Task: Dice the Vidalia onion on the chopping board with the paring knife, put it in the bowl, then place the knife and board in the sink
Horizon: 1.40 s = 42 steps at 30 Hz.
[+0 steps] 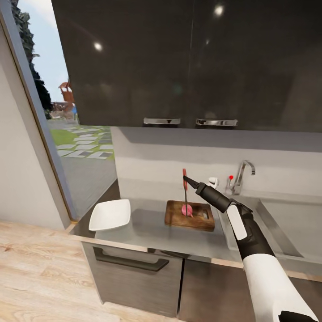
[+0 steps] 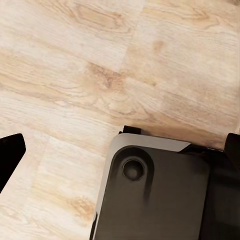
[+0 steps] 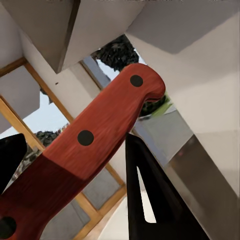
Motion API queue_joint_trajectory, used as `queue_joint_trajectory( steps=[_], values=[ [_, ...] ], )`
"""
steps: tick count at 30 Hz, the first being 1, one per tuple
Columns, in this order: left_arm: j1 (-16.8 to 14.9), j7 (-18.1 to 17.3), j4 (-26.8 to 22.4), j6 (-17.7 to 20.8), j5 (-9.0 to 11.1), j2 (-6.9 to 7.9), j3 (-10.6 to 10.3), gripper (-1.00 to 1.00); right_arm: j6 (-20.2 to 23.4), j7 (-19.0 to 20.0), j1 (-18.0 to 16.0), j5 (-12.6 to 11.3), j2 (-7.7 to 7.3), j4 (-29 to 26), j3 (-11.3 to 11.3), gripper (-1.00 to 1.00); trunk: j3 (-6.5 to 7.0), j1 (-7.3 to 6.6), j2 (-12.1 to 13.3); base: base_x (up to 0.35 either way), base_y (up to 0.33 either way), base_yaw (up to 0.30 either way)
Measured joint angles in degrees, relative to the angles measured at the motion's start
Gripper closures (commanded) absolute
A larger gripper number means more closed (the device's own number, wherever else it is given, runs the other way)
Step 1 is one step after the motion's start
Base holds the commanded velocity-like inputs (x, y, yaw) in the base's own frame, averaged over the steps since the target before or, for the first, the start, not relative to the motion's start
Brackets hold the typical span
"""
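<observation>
- Kitchen corner: wood floor (image 1: 40, 268) nearest you, then one grey countertop (image 1: 152, 230) over dark lower cabinets (image 1: 134, 273), dark upper cabinets (image 1: 188, 62) with two chrome handles above, and a big window (image 1: 71, 116) on your left.
- Your right gripper (image 1: 191, 182) is clamped on the one paring knife (image 1: 184, 188); red handle up, blade pointing down at the onion. In the right wrist view the handle (image 3: 95, 145) shows three dark rivets.
- One Vidalia onion (image 1: 187, 209), whole, sits on the one chopping board (image 1: 190, 215); the knife tip is at it, contact not clear.
- One white bowl (image 1: 110, 214) sits on the counter left of the board, apart from it.
- One sink (image 1: 286, 228) lies right of the board, with one tap (image 1: 243, 175) with a red dot behind it.
- Left wrist view gives you floor and the dark robot base (image 2: 155, 195); left gripper state: cannot tell.
- No readable writing anywhere.
</observation>
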Motion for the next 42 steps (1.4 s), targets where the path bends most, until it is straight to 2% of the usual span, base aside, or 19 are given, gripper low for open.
queue_joint_trajectory(
  steps=[14,16,21,29,42],
  values=[
    [0.0,0.0,0.0,0.0,0.0,0.00,0.0,-1.00,-0.3,-0.7,0.0,0.7,-0.23,0.1,0.1,1.00,0.00,0.02,0.0,0.096,-0.050,0.000],
    [0.0,0.0,0.0,0.0,0.0,0.00,0.0,-1.00,-0.2,-1.4,0.0,0.8,-0.26,0.1,0.1,1.00,0.00,0.02,0.0,0.002,-0.001,0.000],
    [0.0,0.0,0.0,0.0,0.0,0.00,0.0,-1.00,1.0,-6.0,0.0,0.9,-0.37,-0.3,0.1,1.00,0.00,0.02,0.0,0.000,0.000,0.000],
    [0.0,0.0,0.0,0.0,0.0,0.01,0.0,-1.00,7.4,-11.5,0.0,0.9,-0.35,-1.0,-0.2,1.00,0.21,0.02,0.0,0.000,0.000,-0.031],
    [0.0,0.0,0.0,0.0,0.0,0.07,0.0,-1.00,7.8,-12.3,0.0,0.8,-0.03,-1.3,-0.1,1.00,1.23,0.02,0.0,0.000,0.000,-0.122]
  ],
)
